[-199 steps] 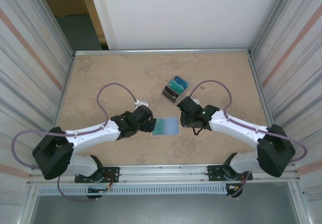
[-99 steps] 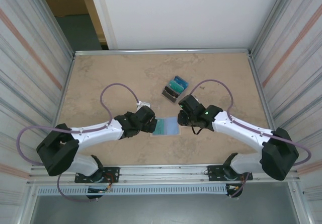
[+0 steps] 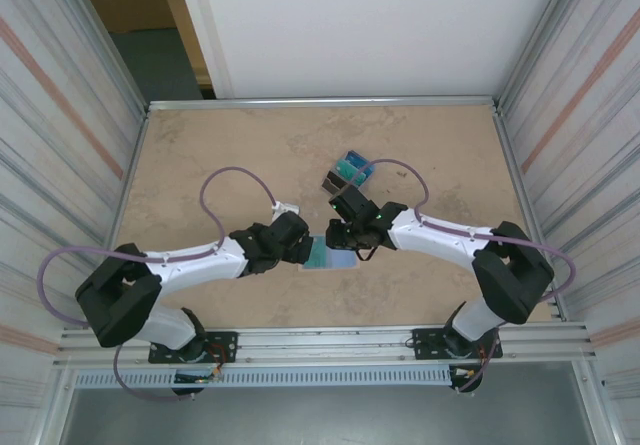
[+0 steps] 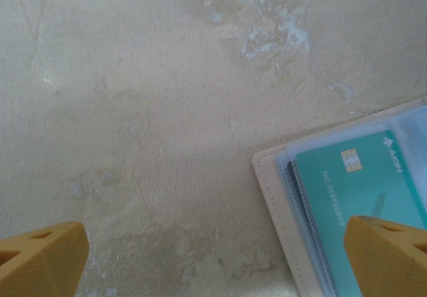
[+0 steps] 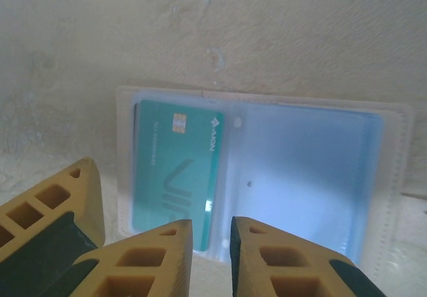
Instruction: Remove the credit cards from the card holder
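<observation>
The tan stone-patterned table [image 3: 200, 155] carries both arms. The left arm [image 3: 190, 262] and the right arm [image 3: 440, 237] reach inward, and their tips meet over the card holder [image 3: 340, 258].

The card holder lies opened flat, pale blue inside up. It is directly under the right gripper [image 5: 211, 243] and partly under one finger of the left gripper [image 4: 213, 263]. In the right wrist view, the holder [image 5: 307, 170] spreads just ahead of the fingertips, and its near edge runs under them.

A small pile of credit cards [image 3: 348, 173], teal, blue and dark, rests on the table just beyond the right gripper [image 3: 340, 230], on its far side, apart from the holder.

One teal card [image 5: 177, 170] sits in the holder's left pocket, ahead and slightly left of the right fingers. Its gold chip [image 5: 177, 122] is at the far end.

In the left wrist view, the same teal card [image 4: 353, 183] lies at the right-hand fingertip [image 4: 390, 257], which overlaps its near edge. I cannot tell if they touch.

The left fingers are spread as wide as the view, with bare table and the holder's edge with its teal card between them. The right fingers [image 5: 160, 257] are drawn close with a narrow slit between them and nothing in it.
</observation>
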Robot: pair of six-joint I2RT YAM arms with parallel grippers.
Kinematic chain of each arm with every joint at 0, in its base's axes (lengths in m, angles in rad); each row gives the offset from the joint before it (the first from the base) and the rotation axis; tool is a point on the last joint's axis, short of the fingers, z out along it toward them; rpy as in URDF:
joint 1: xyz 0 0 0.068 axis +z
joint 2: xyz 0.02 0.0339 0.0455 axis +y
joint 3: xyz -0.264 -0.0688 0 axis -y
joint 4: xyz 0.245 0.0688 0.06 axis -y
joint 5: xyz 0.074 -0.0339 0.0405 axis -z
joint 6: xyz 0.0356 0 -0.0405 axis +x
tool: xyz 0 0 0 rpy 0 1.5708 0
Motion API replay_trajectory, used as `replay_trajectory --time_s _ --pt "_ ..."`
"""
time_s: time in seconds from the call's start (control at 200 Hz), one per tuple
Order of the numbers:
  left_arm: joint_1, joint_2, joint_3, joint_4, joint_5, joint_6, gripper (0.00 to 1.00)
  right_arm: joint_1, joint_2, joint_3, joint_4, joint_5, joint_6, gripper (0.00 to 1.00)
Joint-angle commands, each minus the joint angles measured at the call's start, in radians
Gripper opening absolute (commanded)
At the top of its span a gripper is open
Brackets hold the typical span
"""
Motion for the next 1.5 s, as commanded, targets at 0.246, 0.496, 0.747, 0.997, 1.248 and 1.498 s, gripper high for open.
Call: replay_trajectory --time_s 0.246,0.496,0.747,0.997,1.248,1.498 --pt "-0.006 0.067 0.004 0.0 -0.04 -0.015 0.99 -0.045 0.075 -0.056 0.164 -0.17 0.072 0.18" --pt "-0.006 0.106 0.034 -0.033 -0.049 0.001 0.99 -0.046 0.107 -0.067 0.178 -0.183 0.076 0.17" --pt "-0.006 0.114 0.036 -0.048 -0.053 0.002 0.99 -0.056 0.122 -0.086 0.21 -0.205 0.09 0.17" --pt "-0.006 0.132 0.041 -0.065 -0.059 0.003 0.99 -0.063 0.127 -0.096 0.234 -0.221 0.096 0.17" --pt "-0.005 0.147 0.047 -0.079 -0.056 0.003 0.99 -0.066 0.135 -0.107 0.253 -0.233 0.1 0.15" --pt "-0.007 0.15 0.045 -0.084 -0.053 0.0 0.99 -0.073 0.14 -0.125 0.272 -0.238 0.108 0.15"
